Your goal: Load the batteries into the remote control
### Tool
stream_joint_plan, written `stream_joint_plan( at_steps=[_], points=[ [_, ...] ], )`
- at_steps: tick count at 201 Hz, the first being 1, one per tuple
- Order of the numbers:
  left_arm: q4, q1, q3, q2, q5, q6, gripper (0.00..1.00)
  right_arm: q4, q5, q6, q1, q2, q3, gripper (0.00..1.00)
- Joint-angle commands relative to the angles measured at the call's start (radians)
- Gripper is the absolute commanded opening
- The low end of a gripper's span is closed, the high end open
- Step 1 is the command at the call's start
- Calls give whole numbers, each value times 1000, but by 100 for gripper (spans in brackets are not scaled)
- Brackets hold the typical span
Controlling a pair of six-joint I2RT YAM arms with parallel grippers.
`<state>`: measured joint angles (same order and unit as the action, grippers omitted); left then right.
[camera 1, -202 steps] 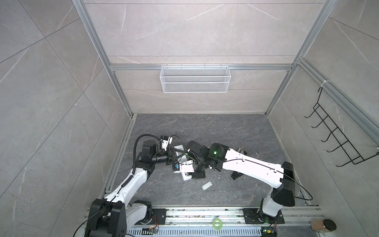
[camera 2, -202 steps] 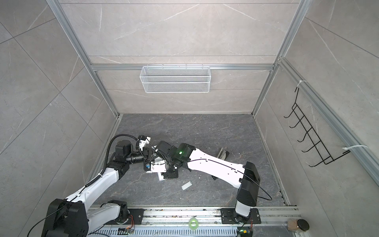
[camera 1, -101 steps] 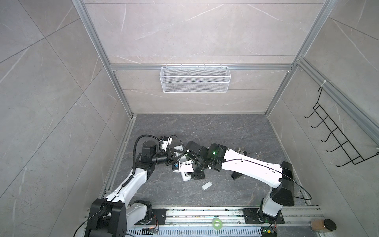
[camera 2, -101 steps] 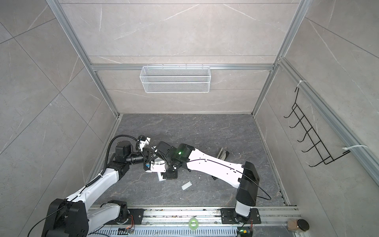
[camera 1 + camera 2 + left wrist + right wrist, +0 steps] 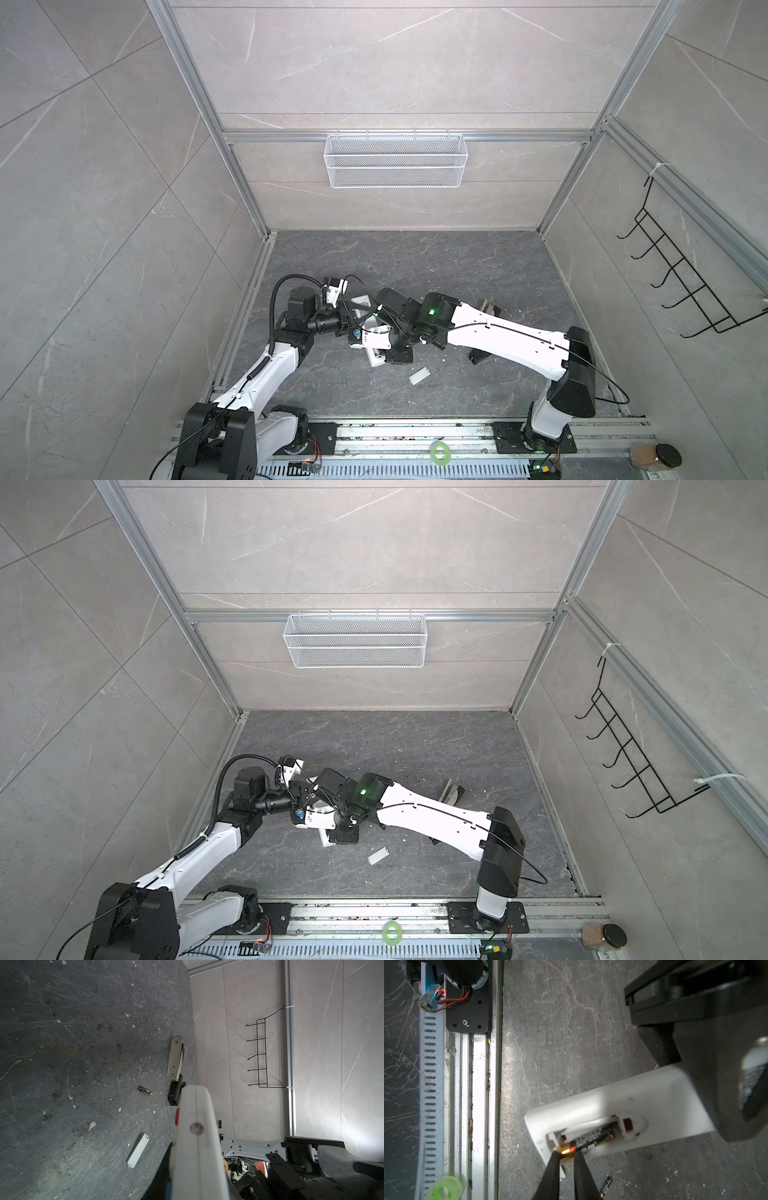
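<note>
At the front rail a green tape ring [image 5: 440, 451] lies between the two arm bases. From the front-left base the left arm [image 5: 270, 374] slants up and forward, bends at the elbow and points its forearm level toward the middle. The right arm [image 5: 507, 336] rises from the front-right base, then lays a long white link low over the surface [image 5: 415, 266] and past the middle, with the wrist bent down. A loose white cover [image 5: 419, 376] lies flat just in front of where the arms meet.

There the left gripper [image 5: 699, 1093] is clenched on one end of the remote control [image 5: 633, 1101], whose battery bay is open. The right gripper [image 5: 567, 1154] pinches the gold end of a battery [image 5: 591, 1140]. It lies slanted in the bay, far end in and pinched end over the rim. A second battery [image 5: 145, 1091] lies on the surface nearby, apart from the remote control.

Beyond, to the right, lies an opened stapler [image 5: 175, 1057]. A wire basket [image 5: 395, 162] hangs on the back wall.
</note>
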<state>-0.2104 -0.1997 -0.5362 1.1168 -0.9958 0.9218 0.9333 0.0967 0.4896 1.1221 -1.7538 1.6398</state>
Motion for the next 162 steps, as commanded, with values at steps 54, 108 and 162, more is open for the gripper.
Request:
stream_joint_plan(
  at_steps=[54, 108, 162],
  points=[
    [-59, -14, -24, -57, -136, 73, 0, -104, -27, -32, 1, -41, -51, 15],
    [-64, -13, -21, -54, -131, 73, 0, -122, -12, -42, 5, -40, -51, 15],
    [-70, -13, -18, -61, -138, 75, 0, -122, -67, -18, 10, -54, -47, 14]
  ],
)
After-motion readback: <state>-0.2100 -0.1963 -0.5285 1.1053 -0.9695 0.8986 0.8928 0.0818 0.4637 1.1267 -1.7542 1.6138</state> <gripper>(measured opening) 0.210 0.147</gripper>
